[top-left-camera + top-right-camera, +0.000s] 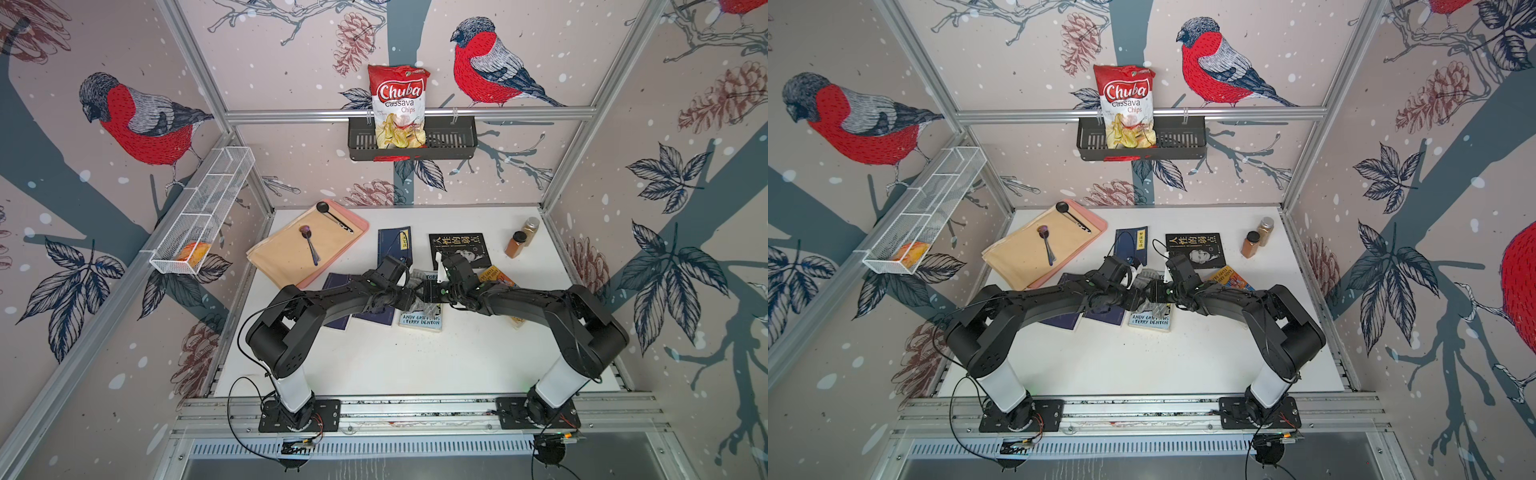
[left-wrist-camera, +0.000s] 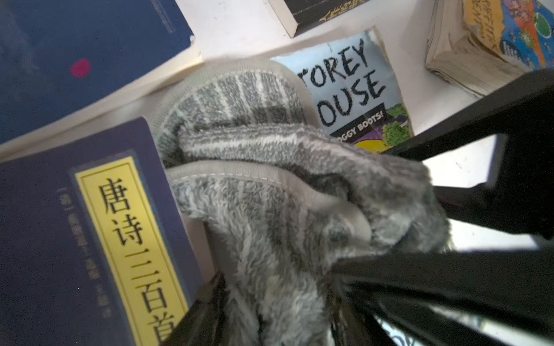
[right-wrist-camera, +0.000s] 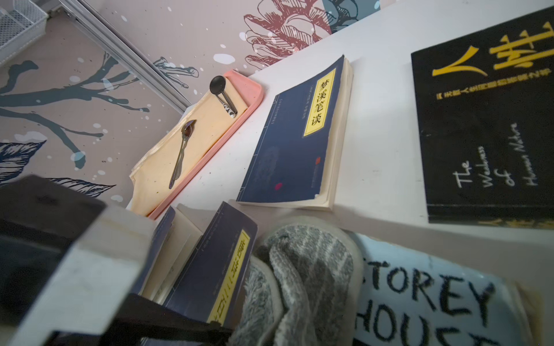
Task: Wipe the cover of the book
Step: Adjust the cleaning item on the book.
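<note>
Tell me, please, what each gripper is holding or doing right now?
Left gripper: part open around the grey cloth.
Right gripper: right by the cloth, jaws not clearly visible; cannot tell what they are doing.

the cloth point(image 2: 269, 194) lies partly on the storey house book point(image 2: 353, 90) at mid-table, just beside a second book point(image 2: 90, 239) on its left. behind them lie a third book point(image 1: 394, 245) and a fourth book point(image 1: 457, 249). the tray point(image 1: 362, 226) sits far left, holding a spoon point(image 1: 311, 245) and a scoop point(image 1: 332, 216). far right, the near jar point(image 1: 515, 244) stands just before the far jar point(image 1: 530, 226). a chips bag point(image 1: 399, 104) stands in the back-wall basket point(image 1: 453, 141).
</note>
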`<move>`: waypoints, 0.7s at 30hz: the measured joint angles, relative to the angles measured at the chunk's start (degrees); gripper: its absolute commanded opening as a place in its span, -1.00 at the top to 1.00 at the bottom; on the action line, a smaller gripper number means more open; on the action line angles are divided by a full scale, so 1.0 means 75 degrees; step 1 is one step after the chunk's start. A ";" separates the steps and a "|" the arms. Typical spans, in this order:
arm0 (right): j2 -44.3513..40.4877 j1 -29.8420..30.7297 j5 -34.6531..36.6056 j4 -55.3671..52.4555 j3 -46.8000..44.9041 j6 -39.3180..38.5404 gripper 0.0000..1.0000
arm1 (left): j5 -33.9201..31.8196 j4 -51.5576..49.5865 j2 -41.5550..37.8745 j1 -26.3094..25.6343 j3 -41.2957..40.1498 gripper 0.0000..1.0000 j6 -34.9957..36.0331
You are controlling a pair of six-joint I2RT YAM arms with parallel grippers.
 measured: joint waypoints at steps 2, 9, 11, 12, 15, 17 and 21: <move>-0.0300 -0.0003 0.0047 -0.0050 -0.0012 -0.0003 -0.26 | -0.0006 0.0052 0.0000 0.0000 0.0000 -0.13 -0.0006; -0.0848 -0.0522 0.0595 -0.0219 -0.0085 -0.0102 0.08 | -0.0015 0.0134 -0.0134 0.0000 0.0064 -0.37 -0.0015; -0.0635 -0.0670 0.0758 -0.0221 -0.0052 -0.0166 0.36 | -0.0006 0.0163 -0.0160 0.0000 0.0073 -0.49 -0.0020; -0.0443 -0.0723 0.0790 -0.0224 -0.0003 -0.0166 0.47 | 0.0012 0.0172 -0.0172 0.0000 0.0073 -0.52 -0.0020; 0.0044 -0.0749 0.0889 -0.0248 0.0076 -0.0172 0.69 | 0.0044 0.0166 -0.0175 0.0000 0.0291 -0.69 -0.0023; 0.0227 -0.0737 0.0901 -0.0265 0.0073 -0.0172 0.73 | 0.0041 0.0219 -0.0169 -0.0003 0.0437 -0.75 -0.0023; 0.0303 -0.0682 0.1026 -0.0219 -0.0058 -0.0172 0.75 | -0.0009 0.0131 0.0067 -0.0082 0.0685 -0.77 -0.0020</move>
